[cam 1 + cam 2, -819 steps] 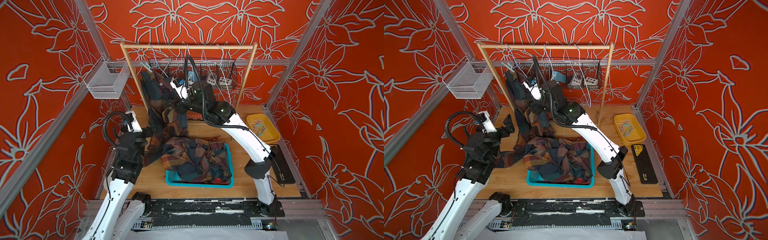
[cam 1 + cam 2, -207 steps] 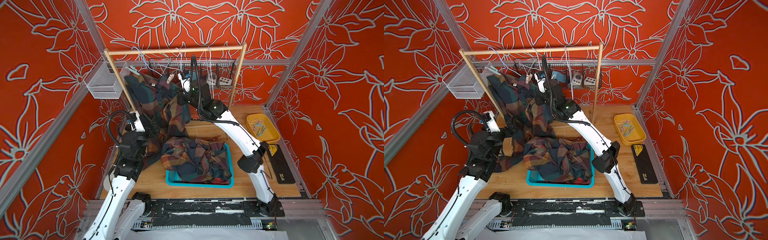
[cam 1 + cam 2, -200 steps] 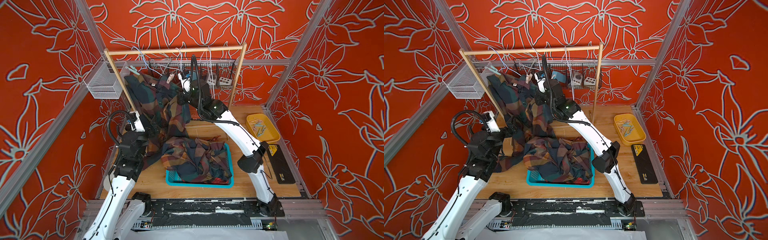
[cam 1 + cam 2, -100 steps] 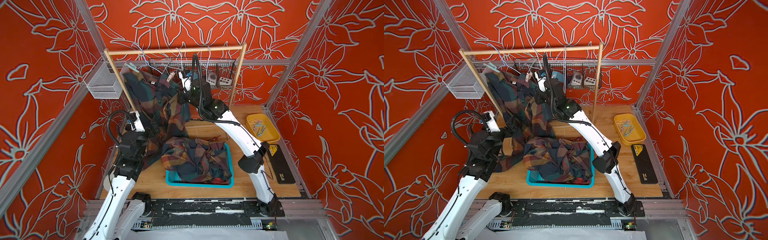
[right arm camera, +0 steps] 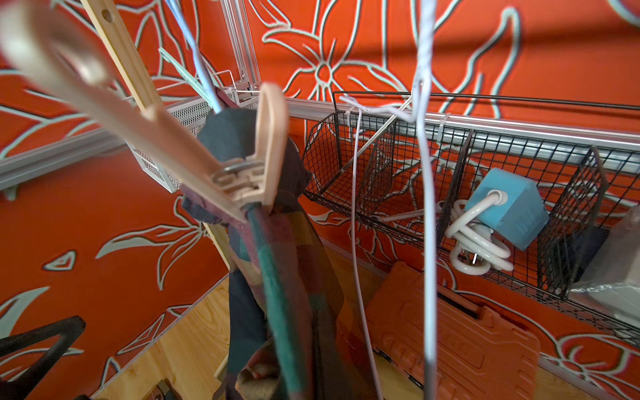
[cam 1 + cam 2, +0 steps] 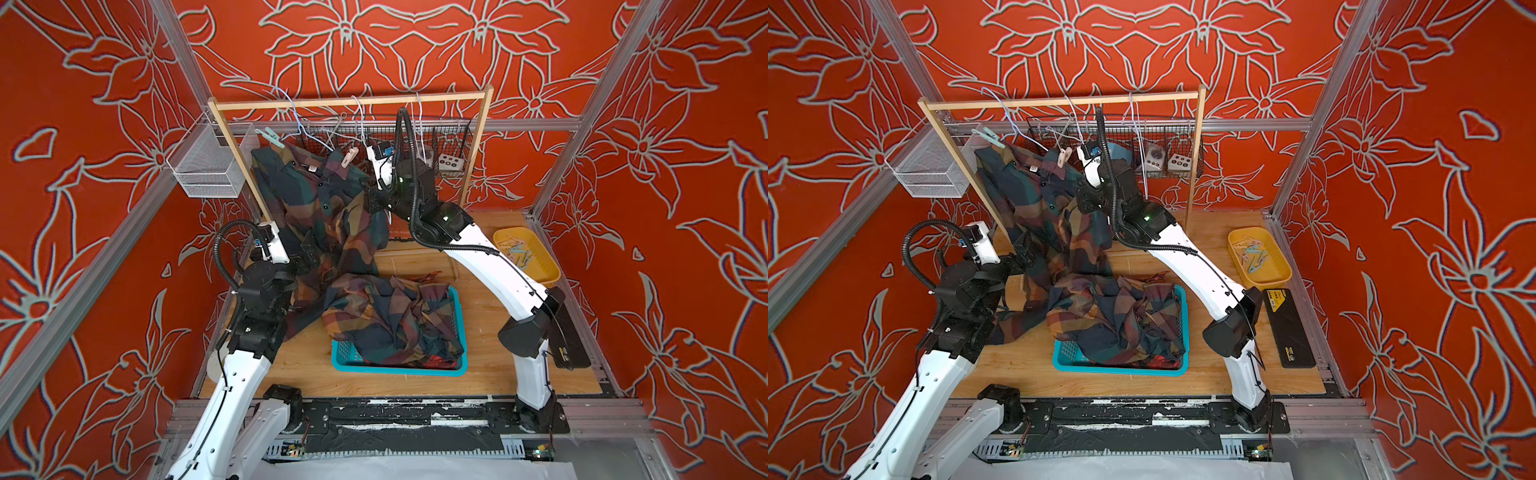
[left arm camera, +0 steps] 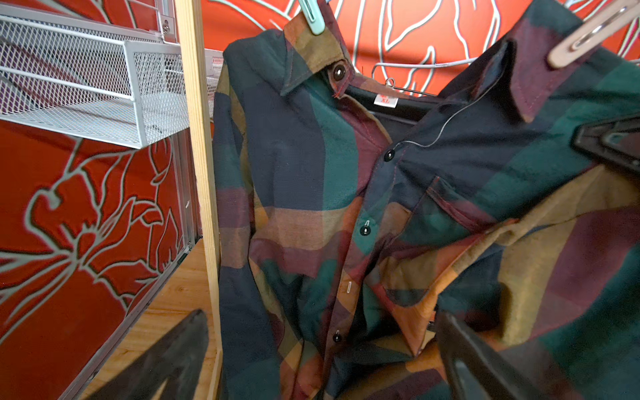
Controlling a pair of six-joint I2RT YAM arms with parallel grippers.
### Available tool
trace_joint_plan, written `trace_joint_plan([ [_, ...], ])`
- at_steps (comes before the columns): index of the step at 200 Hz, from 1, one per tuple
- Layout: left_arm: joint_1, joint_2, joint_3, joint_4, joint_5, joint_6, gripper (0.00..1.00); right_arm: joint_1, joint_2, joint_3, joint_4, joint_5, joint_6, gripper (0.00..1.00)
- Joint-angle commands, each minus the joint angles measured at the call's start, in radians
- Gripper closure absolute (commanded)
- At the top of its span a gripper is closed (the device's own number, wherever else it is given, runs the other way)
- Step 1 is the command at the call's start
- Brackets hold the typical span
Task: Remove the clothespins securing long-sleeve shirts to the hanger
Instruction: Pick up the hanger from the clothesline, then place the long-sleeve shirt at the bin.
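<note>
**Clothespins [image 6: 349, 157] on the hanging shirt [image 6: 320, 208], below the wooden rail [image 6: 353, 102]**

The mint clothespin [image 6: 269, 137] and the pink clothespin [image 6: 1064, 157] each clamp a shoulder of the shirt just under the rail. The right arm reaches up beneath the rail's middle. The right gripper [image 6: 371, 201] has its fingers near the shirt, by the pink clothespin; whether cloth is pinched cannot be told. The left arm bends low beneath the rail's left end, and the left gripper [image 7: 320, 318] is spread wide, facing the shirt front. Cloth covers most of the hanger. The pink clothespin is blurred in the right wrist view. The rail's left post [image 7: 199, 138] stands just beside the sleeve. A black wire basket [image 5: 485, 166] hangs close behind the rail. Bare floor lies under the rail's right half.
</note>
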Motion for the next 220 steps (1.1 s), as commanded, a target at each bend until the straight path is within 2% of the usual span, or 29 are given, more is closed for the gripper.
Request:
trace_joint_plan([
  [1, 0.013, 0.008, -0.004, 0.025, 0.012, -0.013, 0.02, 0.001, -0.077, -0.018, 0.103, -0.017, -0.002, 1.00],
  [110, 0.065, 0.060, 0.009, 0.060, 0.020, -0.035, 0.02, -0.009, -0.297, -0.337, 0.185, -0.025, 0.002, 1.00],
  [220, 0.102, 0.203, 0.057, 0.183, 0.020, -0.027, 0.02, -0.064, -0.543, -0.575, 0.153, -0.139, 0.023, 1.00],
])
